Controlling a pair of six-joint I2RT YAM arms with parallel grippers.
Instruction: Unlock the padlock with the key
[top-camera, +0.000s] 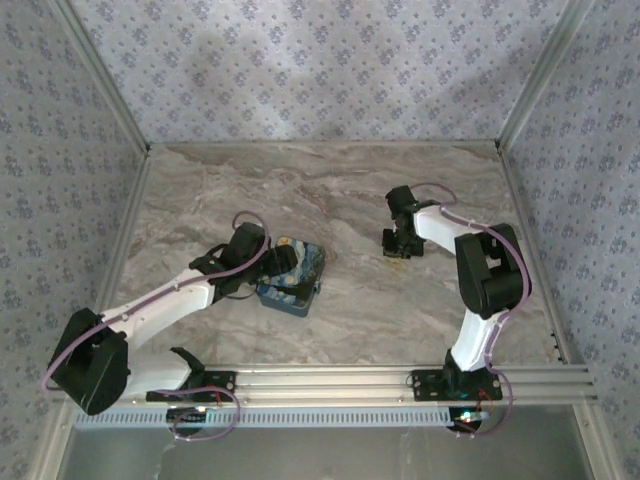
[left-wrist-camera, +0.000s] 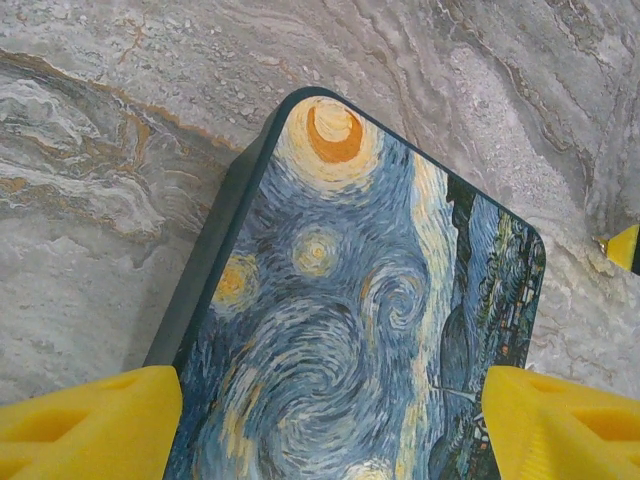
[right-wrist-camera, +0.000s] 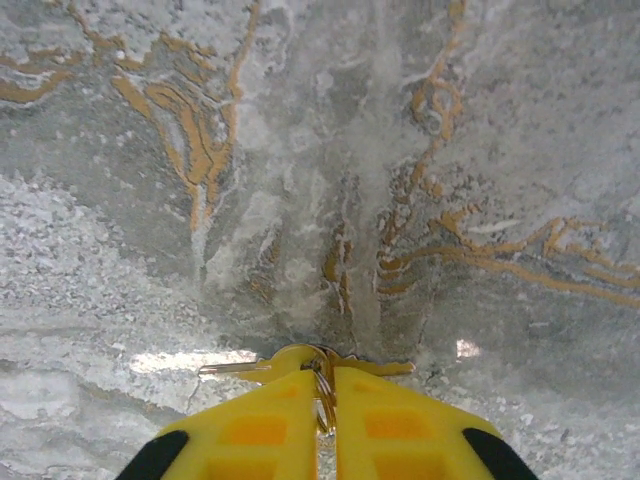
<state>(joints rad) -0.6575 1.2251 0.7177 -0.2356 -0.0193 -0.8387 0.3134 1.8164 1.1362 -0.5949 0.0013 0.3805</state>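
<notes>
Marble-patterned table (top-camera: 330, 190), floral-papered walls (top-camera: 320, 60)

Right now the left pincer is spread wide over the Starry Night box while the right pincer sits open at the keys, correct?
No. The right pincer is not open: the right wrist view shows it shut on the keys. The left pincer is spread wide over the Starry Night box, as stated.

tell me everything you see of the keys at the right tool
The keys look like brass-coloured metal, joined on a small ring. One blade points left, another right, both low against the marble table. The right tool is shut on them at the ring, its yellow fingers pressed together. Their teeth are too small to read.
</notes>
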